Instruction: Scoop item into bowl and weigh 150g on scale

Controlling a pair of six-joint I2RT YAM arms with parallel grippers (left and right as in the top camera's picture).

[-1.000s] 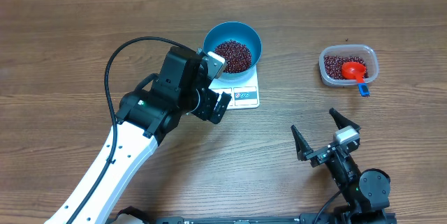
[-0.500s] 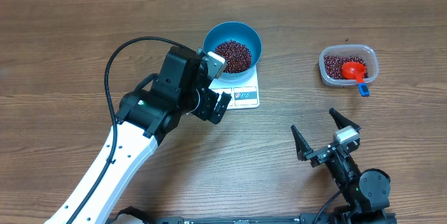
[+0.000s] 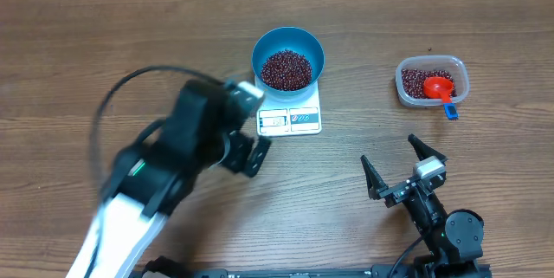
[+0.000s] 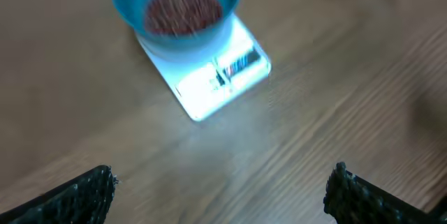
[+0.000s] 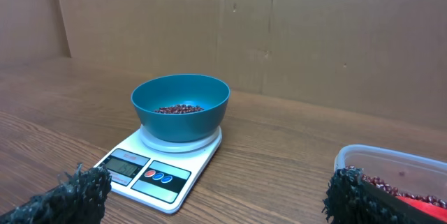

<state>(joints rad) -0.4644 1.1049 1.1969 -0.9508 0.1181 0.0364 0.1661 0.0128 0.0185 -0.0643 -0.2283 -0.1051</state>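
A teal bowl [image 3: 288,46] holding dark red-brown beans [image 3: 286,68] stands on the white scale [image 3: 291,120] at the table's centre back. My left gripper [image 3: 256,126], blurred by motion, hovers just left of the scale's front edge, open and empty. Its wrist view looks down on the bowl [image 4: 178,21], the beans [image 4: 183,9] and the scale [image 4: 220,77], with its own gripper [image 4: 223,185] wide apart over bare wood. My right gripper [image 3: 389,151] rests open near the front right. From there I see the bowl [image 5: 180,116], scale [image 5: 157,172] and right gripper [image 5: 216,189].
A clear plastic tub [image 3: 403,83] at the back right holds more beans and an orange-red scoop [image 3: 439,86] with a blue handle tip. The tub's rim [image 5: 391,155] also shows beside my right finger. Cardboard walls stand behind the table.
My left arm has pulled back toward the near left, away from the scale and bowl, and is blurred by the motion. The right arm, bowl and tub have not moved.
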